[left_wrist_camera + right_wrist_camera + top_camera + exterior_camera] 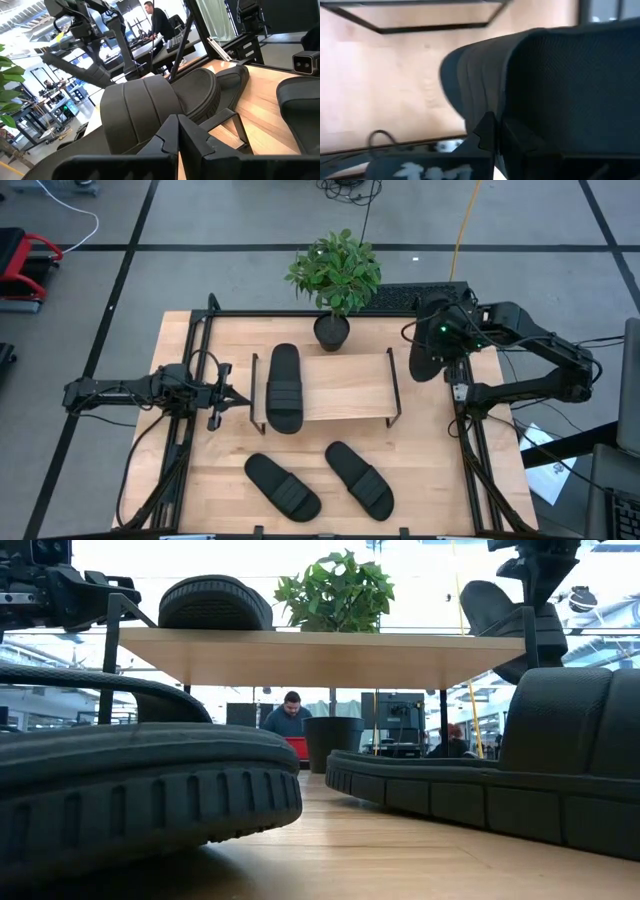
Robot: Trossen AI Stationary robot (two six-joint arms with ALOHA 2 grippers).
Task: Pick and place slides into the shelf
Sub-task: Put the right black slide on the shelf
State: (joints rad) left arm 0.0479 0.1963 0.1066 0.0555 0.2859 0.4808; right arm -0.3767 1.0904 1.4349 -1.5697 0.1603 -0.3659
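Wooden table (430, 470): your right gripper (447, 352) clamps slide (425, 355) right of shelf (345, 385); left gripper (232, 396) closed, empty; one slide (284, 387) on shelf.

matte black ribbed slides (284, 387), light wood shelf (345, 385), green plant (335, 272)

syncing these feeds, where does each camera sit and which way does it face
High: overhead, looking down on both arms, light wood shelf.
Low: tabletop height, facing the room, under the shelf.
Left wrist: behind shut left gripper, facing matte black slide on shelf.
Right wrist: behind right gripper shut on held slide.
High and low share the leafy potted plant.
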